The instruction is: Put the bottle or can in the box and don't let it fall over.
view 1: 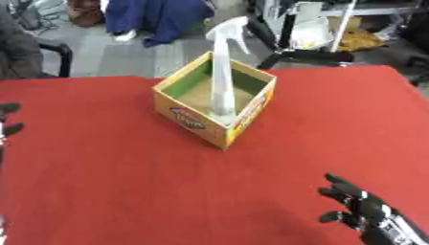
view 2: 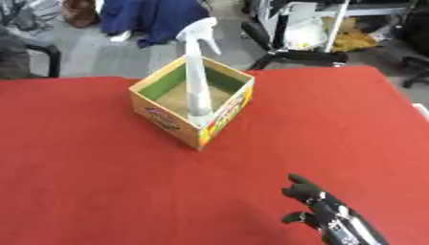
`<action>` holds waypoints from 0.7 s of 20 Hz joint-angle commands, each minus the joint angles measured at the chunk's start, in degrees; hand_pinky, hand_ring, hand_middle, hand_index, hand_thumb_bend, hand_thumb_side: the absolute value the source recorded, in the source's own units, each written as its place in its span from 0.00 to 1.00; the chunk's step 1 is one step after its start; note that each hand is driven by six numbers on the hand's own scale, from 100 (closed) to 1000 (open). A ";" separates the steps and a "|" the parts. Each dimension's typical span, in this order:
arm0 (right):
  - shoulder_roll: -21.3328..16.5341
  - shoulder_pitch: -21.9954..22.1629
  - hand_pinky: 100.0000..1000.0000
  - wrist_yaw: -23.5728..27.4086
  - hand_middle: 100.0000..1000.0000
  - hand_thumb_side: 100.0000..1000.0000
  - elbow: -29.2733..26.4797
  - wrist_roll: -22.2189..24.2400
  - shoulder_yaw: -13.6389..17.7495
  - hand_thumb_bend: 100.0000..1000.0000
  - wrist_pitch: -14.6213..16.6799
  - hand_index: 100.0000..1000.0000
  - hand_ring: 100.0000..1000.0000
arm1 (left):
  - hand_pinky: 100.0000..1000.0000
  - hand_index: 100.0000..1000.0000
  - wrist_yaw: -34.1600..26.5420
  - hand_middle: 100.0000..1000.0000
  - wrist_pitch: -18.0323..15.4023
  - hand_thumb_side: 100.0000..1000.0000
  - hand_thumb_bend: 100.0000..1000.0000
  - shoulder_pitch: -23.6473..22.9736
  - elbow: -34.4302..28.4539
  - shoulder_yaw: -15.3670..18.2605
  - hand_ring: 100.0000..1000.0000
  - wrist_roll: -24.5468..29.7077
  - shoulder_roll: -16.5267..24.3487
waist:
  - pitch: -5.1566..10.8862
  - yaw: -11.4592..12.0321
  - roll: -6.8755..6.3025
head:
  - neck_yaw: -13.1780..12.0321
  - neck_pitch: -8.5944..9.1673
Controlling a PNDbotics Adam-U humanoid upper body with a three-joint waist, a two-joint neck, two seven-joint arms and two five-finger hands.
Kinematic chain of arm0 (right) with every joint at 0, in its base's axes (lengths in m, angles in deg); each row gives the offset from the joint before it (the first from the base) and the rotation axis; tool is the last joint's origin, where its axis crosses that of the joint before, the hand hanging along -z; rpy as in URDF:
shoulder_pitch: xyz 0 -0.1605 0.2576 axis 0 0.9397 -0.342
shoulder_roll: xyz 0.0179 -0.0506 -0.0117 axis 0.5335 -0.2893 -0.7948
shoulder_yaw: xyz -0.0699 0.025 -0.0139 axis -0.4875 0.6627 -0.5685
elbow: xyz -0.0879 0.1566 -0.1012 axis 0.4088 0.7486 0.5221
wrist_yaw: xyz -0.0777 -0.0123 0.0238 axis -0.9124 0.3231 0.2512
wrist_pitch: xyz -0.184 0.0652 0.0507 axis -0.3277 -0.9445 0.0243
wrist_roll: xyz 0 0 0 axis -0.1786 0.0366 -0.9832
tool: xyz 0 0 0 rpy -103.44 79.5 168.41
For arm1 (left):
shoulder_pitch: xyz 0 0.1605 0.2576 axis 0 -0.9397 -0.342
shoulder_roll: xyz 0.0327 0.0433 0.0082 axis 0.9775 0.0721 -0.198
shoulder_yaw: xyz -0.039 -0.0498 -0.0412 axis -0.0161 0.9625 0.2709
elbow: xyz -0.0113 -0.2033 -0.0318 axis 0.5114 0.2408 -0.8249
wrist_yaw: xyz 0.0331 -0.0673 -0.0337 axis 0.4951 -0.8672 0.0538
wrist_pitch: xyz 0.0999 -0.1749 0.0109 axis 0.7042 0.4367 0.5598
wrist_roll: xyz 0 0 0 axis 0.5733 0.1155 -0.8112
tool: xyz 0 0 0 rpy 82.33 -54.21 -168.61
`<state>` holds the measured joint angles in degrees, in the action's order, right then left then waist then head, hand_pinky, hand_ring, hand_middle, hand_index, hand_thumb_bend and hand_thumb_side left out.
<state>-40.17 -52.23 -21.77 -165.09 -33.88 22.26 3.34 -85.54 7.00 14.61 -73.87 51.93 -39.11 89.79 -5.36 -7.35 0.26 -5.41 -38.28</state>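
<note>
Right hand (view 1: 362,206): left eye view, nearest, low right; black with silver joints, fingers spread and relaxed, holding nothing
Left hand (view 1: 8,119): cut by left edge, only dark fingertips show; fingers' state cannot be told
Tablecloth (view 1: 100,182): flat matte red
Spray bottle (view 2: 197,72): right eye view; slim, pale, translucent, upright inside box, base hidden by wall
Box (view 2: 172,125): open yellow cardboard, green inner walls, printed sides
</note>
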 commanded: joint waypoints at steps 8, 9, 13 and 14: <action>-1.61 0.69 0.66 1.04 1.00 0.67 -1.13 0.86 -0.16 0.00 0.56 0.86 0.95 | 0.76 0.70 -0.60 0.67 -1.05 0.88 0.00 1.03 3.12 -1.17 0.91 1.22 -1.15 | 1.91 1.05 0.27 | -2.08 -2.89; -1.62 0.78 0.66 1.04 1.00 0.66 -1.12 0.88 -0.16 0.00 0.59 0.86 0.95 | 0.76 0.70 -0.67 0.67 -1.07 0.88 0.00 0.95 3.27 -1.26 0.91 1.32 -1.20 | 2.01 1.08 0.29 | -1.99 -2.90; -1.66 0.89 0.66 1.06 1.00 0.65 -1.18 0.99 -0.16 0.00 0.75 0.86 0.95 | 0.76 0.70 -0.86 0.67 -1.15 0.88 0.00 0.83 3.55 -1.33 0.91 1.40 -1.39 | 2.24 1.23 0.39 | -1.30 -2.70; -1.62 0.89 0.66 1.08 1.00 0.65 -1.21 0.99 -0.12 0.00 0.78 0.86 0.95 | 0.76 0.70 -0.92 0.67 -1.16 0.88 0.00 0.80 3.57 -1.36 0.91 1.38 -1.42 | 2.25 1.23 0.43 | -1.10 -2.56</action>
<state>-40.77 -51.16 -21.13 -165.09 -33.07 22.22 3.92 -86.33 5.93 14.99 -69.70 50.51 -37.90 87.89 -3.89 -6.19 0.76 -6.80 -41.03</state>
